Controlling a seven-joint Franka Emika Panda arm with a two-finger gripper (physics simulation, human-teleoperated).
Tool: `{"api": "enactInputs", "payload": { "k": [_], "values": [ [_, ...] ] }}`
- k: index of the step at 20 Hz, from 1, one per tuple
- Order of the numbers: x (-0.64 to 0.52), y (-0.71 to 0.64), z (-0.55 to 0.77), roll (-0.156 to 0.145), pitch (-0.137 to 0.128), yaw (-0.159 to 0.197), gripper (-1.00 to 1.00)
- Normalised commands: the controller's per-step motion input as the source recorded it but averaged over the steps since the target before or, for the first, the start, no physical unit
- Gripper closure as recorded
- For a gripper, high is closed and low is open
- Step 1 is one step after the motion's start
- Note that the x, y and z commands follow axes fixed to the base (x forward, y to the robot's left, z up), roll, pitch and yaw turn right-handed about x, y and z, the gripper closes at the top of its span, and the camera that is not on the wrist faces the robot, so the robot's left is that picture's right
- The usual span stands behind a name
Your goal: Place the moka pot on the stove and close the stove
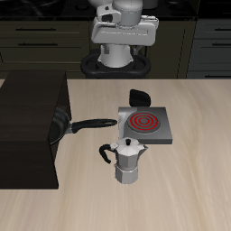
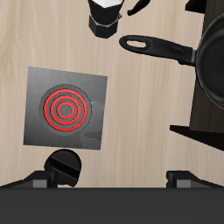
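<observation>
- On the pale wooden table (image 1: 180, 194), the moka pot (image 1: 129, 161) stands upright just in front of the stove (image 1: 144, 124), handle toward the frying pan (image 1: 65, 125).
- Stove coil glows red; its black knob (image 2: 65, 164) sits at the rear edge.
- Gripper: visible at the bottom edge of the wrist view, jaws open; it holds nothing visible.
- Dark cabinets stand behind.

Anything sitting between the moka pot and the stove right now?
No. In the exterior view the moka pot stands just in front of the stove, with only bare table showing around it. The frying pan lies off to one side.
</observation>
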Motion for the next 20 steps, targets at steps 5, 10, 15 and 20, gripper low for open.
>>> {"api": "enactInputs", "payload": {
  "k": [5, 10, 15, 20],
  "values": [
    [0.18, 0.14, 0.00, 0.027, 0.020, 0.034, -1.00],
    [0.19, 0.02, -0.03, -0.021, 0.026, -0.008, -1.00],
    [0.05, -0.05, -0.02, -0.027, 0.000, -0.020, -1.00],
    [0.11, -0.13, 0.16, -0.036, -0.022, -0.008, -1.00]
  ]
}}
